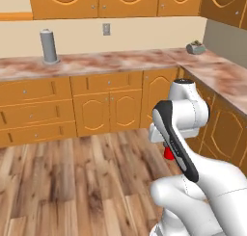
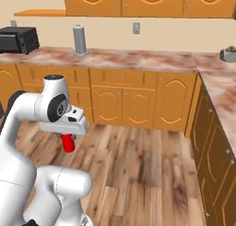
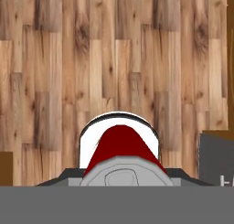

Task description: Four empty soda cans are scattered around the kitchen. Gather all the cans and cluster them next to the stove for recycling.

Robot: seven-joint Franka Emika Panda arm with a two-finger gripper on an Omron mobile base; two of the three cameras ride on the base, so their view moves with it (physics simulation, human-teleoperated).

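Note:
A red soda can [image 2: 68, 143] hangs upright under my hand, over the brown plank floor in the middle of the kitchen. My gripper [image 2: 67, 136] is shut on its upper part. From the left side the same soda can [image 1: 168, 154] peeks out red behind my forearm. Looking down along the gripper [image 3: 119, 173], I see the can's silvery top and red shoulder [image 3: 119, 143] held between the fingers, with floor planks below. The stove is out of view.
Orange cabinets and a reddish marble counter [image 1: 120, 61] run along the back wall and turn down the right side. A tall grey canister [image 1: 48, 46] stands on it, a black microwave [image 2: 18, 39] at far left, a small grey pot with a green plant in the corner.

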